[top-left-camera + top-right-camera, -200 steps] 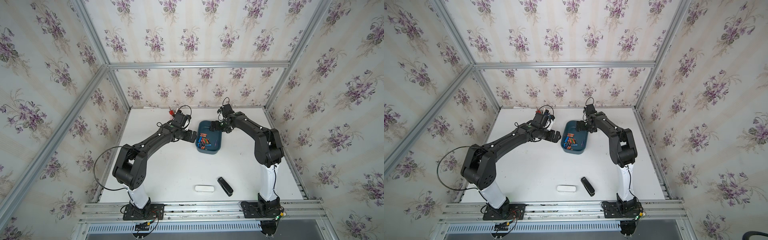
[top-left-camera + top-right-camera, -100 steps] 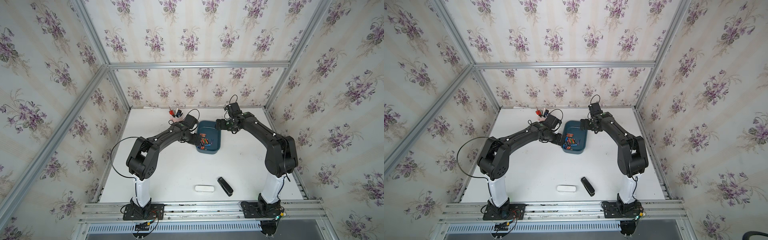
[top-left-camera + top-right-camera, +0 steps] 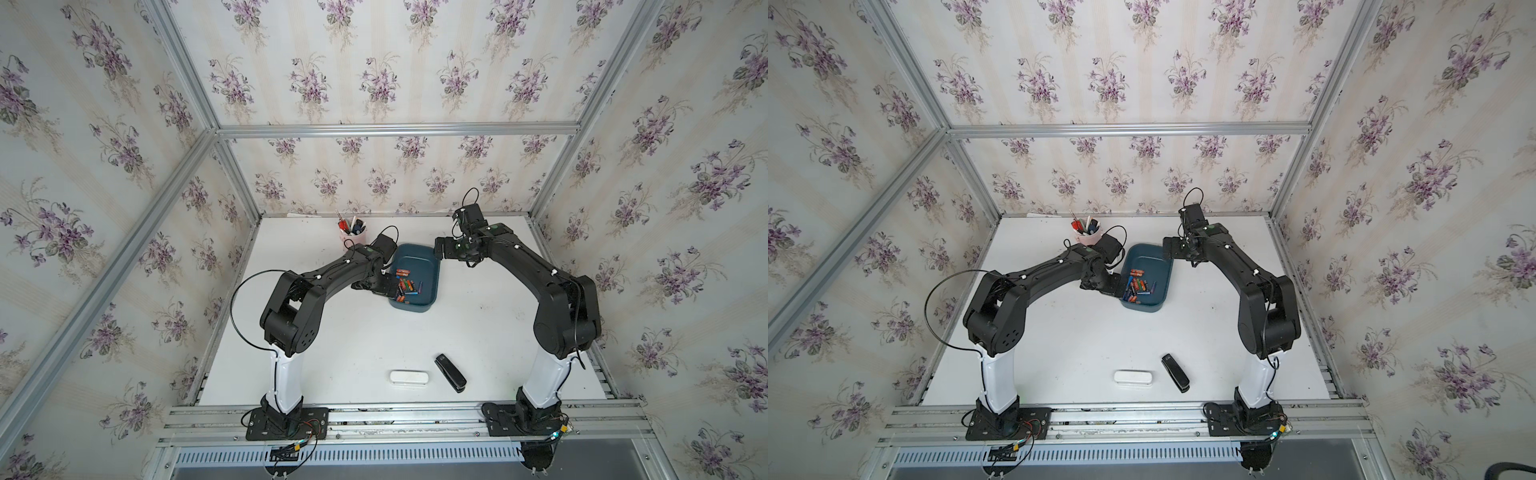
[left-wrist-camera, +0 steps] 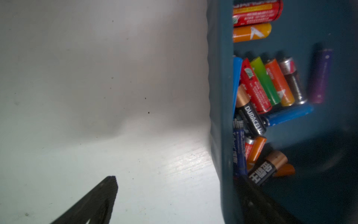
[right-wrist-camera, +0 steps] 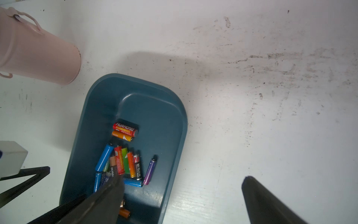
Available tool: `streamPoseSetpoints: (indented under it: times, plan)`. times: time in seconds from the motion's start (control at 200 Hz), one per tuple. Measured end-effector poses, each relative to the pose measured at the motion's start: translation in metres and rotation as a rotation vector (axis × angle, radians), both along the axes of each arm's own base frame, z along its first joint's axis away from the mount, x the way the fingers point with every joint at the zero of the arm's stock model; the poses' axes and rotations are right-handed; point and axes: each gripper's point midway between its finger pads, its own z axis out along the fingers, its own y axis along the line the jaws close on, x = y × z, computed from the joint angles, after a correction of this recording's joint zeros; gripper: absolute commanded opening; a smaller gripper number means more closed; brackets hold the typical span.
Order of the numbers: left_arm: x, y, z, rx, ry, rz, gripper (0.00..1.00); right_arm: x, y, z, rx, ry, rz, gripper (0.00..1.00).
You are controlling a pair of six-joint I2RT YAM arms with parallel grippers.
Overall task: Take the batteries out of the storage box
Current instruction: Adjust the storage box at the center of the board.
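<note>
While both claws stand with jaws wide apart and hold nothing, the storage box (image 3: pixel 422 262) sits just below the centre of both top views on the white table (image 3: pixel 353 345), with the batteries (image 3: pixel 405 286) heaped in its lower left part. The left gripper (image 3: pixel 384 288) straddles the box's left wall: the left wrist view shows one finger (image 4: pixel 96 199) outside over the table and the other inside, next to the batteries. The right gripper (image 3: pixel 439 251) hovers at the box's upper right corner. A pink cup (image 3: pixel 353 237) stands near the box, to its upper left. A white case (image 3: pixel 408 377) and a black object (image 3: pixel 450 372) lie well below it, at lower centre.
</note>
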Motion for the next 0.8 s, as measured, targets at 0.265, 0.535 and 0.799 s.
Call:
streamPoseSetpoints:
  times: [0.265, 0.535, 0.799]
  plan:
    - [-0.026, 0.015, 0.001, 0.027, 0.053, 0.018, 1.00, -0.012, 0.010, -0.004, 0.004, 0.014, 0.028, 1.00]
    - [-0.059, 0.013, -0.007, 0.037, 0.102, -0.002, 1.00, -0.024, 0.032, -0.008, 0.014, 0.028, 0.075, 0.99]
    - [-0.073, 0.020, 0.006, 0.020, 0.087, 0.027, 1.00, -0.043, 0.067, -0.007, 0.005, 0.025, 0.157, 0.92]
